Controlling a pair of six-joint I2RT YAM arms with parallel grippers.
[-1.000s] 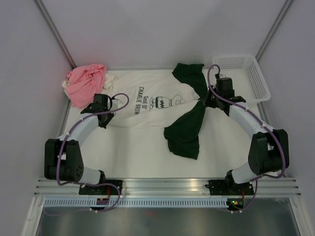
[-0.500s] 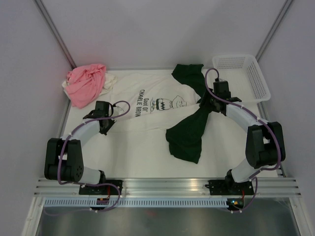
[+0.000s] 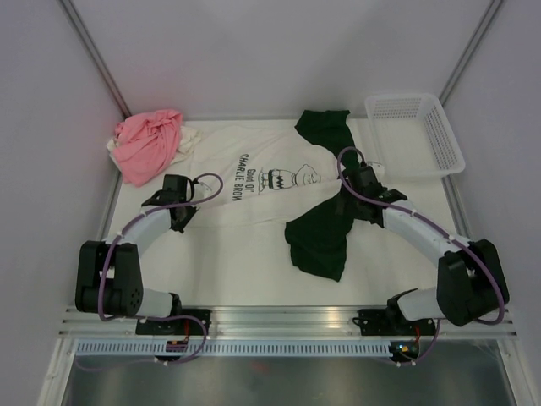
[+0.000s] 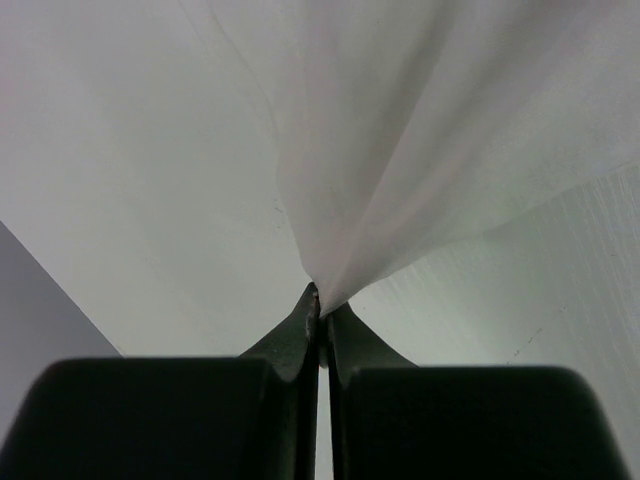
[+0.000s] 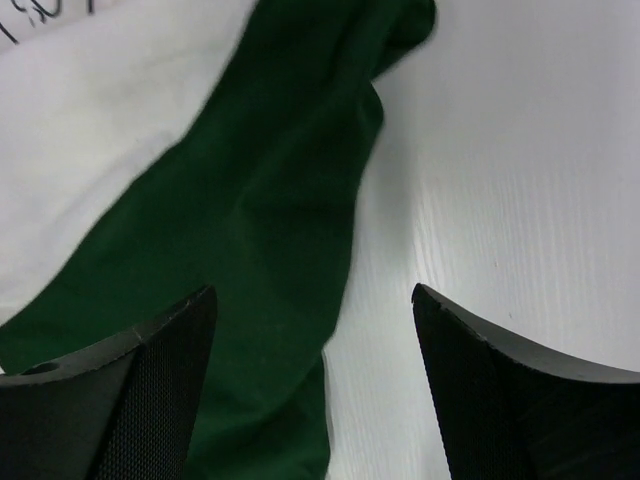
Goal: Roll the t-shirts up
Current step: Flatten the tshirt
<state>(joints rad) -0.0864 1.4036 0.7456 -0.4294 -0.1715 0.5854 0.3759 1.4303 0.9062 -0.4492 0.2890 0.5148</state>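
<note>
the cream t-shirt with the black cartoon print (image 3: pixel 254 169) lay spread across the back middle of the tabletop (image 3: pixel 237 271). its near-left edge was pinched in the left gripper (image 4: pixel 320 300), jaws pressed together on the cloth. the printed shirt's dark green sleeves and collar ran as a twisted strip from the back edge toward the front, along its right side. the right gripper (image 5: pixel 312 295) hung over the strip's narrow middle with its jaws wide apart, holding nothing. the pink t-shirt (image 3: pixel 145 145) sat bunched in the back-left corner by the wall. the white mesh basket (image 3: pixel 445 139) stood in the back-right corner, apart from the cloth. bare tabletop lay open along the front and to the right of the green sleeves. another cream t-shirt (image 3: pixel 191 135) peeked out beside the pink one, mostly hidden. in the left wrist view the print was out of sight.
</note>
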